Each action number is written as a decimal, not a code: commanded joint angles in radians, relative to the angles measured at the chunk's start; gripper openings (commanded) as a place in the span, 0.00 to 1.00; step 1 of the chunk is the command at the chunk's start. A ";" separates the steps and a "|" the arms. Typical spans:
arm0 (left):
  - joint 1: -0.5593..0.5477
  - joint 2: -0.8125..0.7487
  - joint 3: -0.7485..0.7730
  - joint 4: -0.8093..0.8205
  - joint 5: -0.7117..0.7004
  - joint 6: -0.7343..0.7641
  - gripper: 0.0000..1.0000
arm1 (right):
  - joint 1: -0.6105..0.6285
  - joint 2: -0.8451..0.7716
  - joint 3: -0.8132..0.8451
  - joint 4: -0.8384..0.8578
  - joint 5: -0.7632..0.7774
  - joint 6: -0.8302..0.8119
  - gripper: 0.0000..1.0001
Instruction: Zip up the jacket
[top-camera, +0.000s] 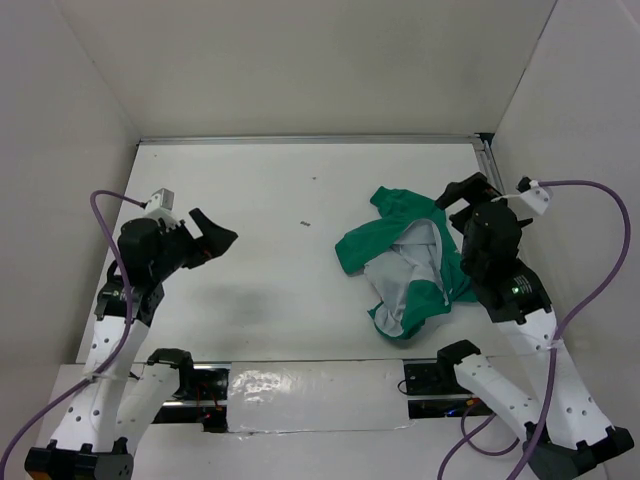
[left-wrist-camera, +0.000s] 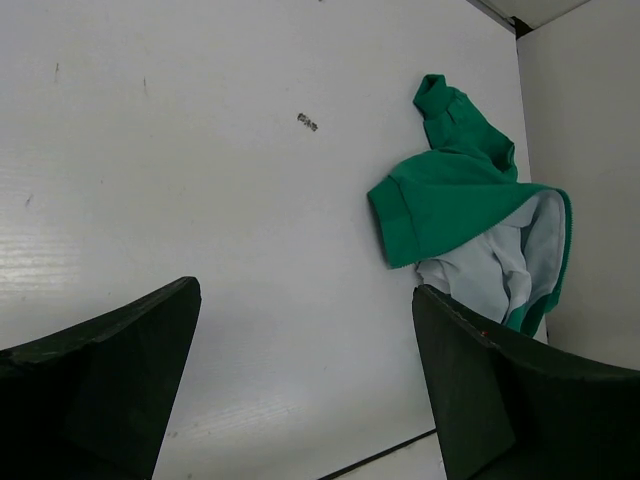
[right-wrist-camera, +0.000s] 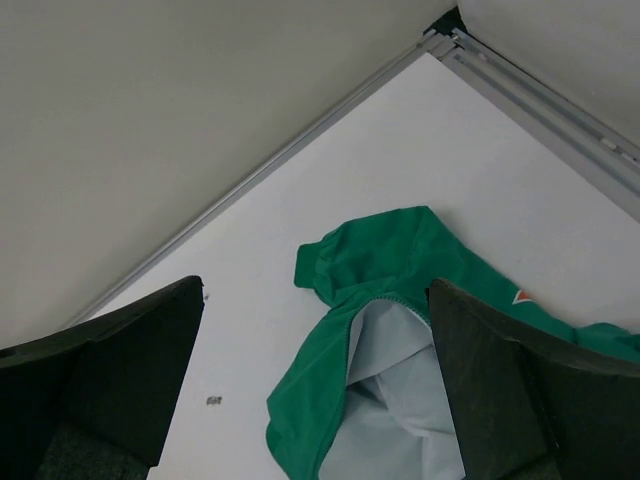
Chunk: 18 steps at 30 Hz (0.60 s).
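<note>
Top view: jacket (top-camera: 405, 262), green, crumpled in a heap on the right half of the white bench (top-camera: 270, 290), close to the right edge and about midway between the near and far edges; light grey lining exposed at its middle, front lying open. Left claw (top-camera: 215, 232), near the left edge, raised over bare bench, well apart from the jacket, holding nothing. Right claw (top-camera: 468, 196), above the jacket's far-right part, beside the right edge; contact with the cloth cannot be told here. Dark speck (top-camera: 306, 224), small, on the bench between the left claw and the jacket. Left wrist view: left fingers (left-wrist-camera: 100, 390), dark, spread wide with nothing between them; jacket beyond them toward the far right corner, one cuffed sleeve pointing at the far edge. Right wrist view: right fingers (right-wrist-camera: 520, 400), spread wide and empty, poised over the jacket; lining showing between them; orange mark (right-wrist-camera: 520, 296), small, on the green cloth just beside the right-hand finger; metal rail (right-wrist-camera: 540, 95) running along the bench edge to the far right corner.
</note>
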 joint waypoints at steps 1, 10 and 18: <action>-0.002 0.009 0.041 -0.005 0.000 -0.006 0.99 | -0.002 0.028 0.044 -0.048 0.090 0.048 1.00; -0.002 -0.025 -0.017 0.044 0.066 0.014 0.99 | -0.013 0.039 -0.044 -0.090 -0.069 0.074 1.00; -0.003 0.018 -0.121 0.127 0.202 0.039 0.99 | -0.082 0.184 -0.215 -0.286 -0.233 0.269 1.00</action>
